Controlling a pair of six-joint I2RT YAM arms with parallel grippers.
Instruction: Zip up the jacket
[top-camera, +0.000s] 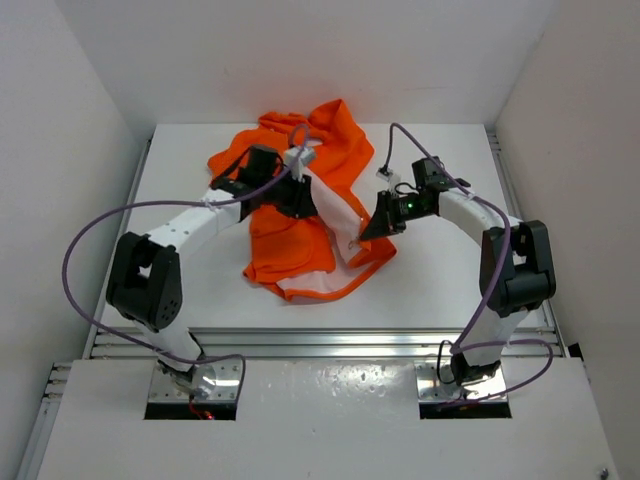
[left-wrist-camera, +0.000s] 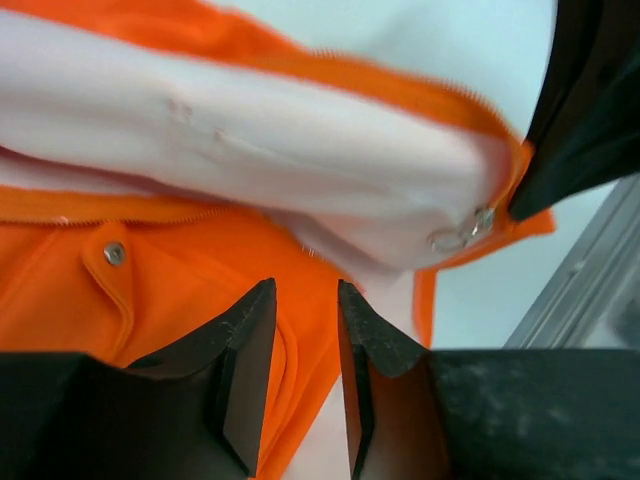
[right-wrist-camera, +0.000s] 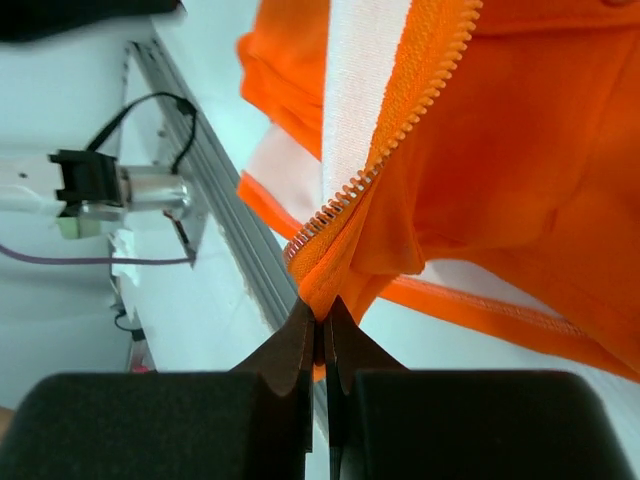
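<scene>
The orange jacket (top-camera: 295, 250) lies in the middle of the table, open, its pale lining (top-camera: 345, 225) showing along the right front edge. My right gripper (top-camera: 368, 230) is shut on the jacket's zipper edge near the hem; in the right wrist view (right-wrist-camera: 323, 318) the zipper teeth (right-wrist-camera: 400, 130) run up from the pinch. My left gripper (top-camera: 300, 195) hovers over the jacket's left front. In the left wrist view (left-wrist-camera: 305, 310) its jaws stand apart over orange fabric (left-wrist-camera: 170, 290). The metal zipper pull (left-wrist-camera: 462, 232) hangs on the lining flap (left-wrist-camera: 250, 150) by the right gripper's finger (left-wrist-camera: 590, 110).
White walls enclose the table on three sides. An aluminium rail (top-camera: 320, 345) runs along the near edge, also in the right wrist view (right-wrist-camera: 225, 225). Purple cables (top-camera: 90, 230) loop off both arms. A snap button (left-wrist-camera: 115, 253) sits on the jacket's pocket flap.
</scene>
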